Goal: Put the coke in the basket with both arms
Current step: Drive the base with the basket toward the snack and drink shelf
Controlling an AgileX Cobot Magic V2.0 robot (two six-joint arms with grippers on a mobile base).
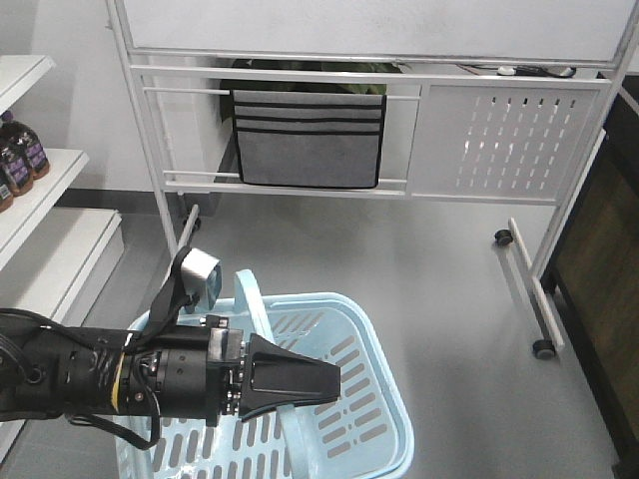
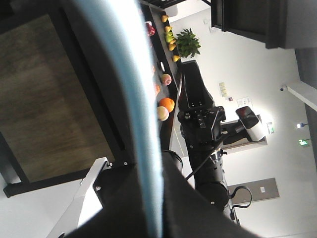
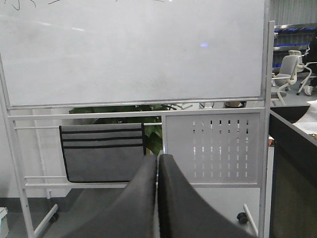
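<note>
Several dark bottles [image 1: 22, 148] stand on white shelves [image 1: 50, 190] at the far left of the front view. Below them the left arm [image 1: 90, 384] reaches in from the left edge with a silver camera box [image 1: 203, 269] on top. The left gripper [image 1: 334, 381] points rightward over the basket [image 1: 349, 399]. That pale blue basket is low at centre over the grey floor [image 1: 449, 299]; I cannot tell whether it rests there. In the left wrist view the blue strap handle [image 2: 143, 124] runs between dark fingers, so the left gripper is narrow and clamped on it. Behind stands a white wheeled frame [image 1: 399, 190] with a grey pouch [image 1: 308, 140] and, further right, a perforated panel [image 1: 499, 140]. A dark cabinet [image 1: 599, 299] fills the right edge. The right gripper [image 3: 157, 158] faces the frame with its fingers pressed together, holding nothing.
</note>
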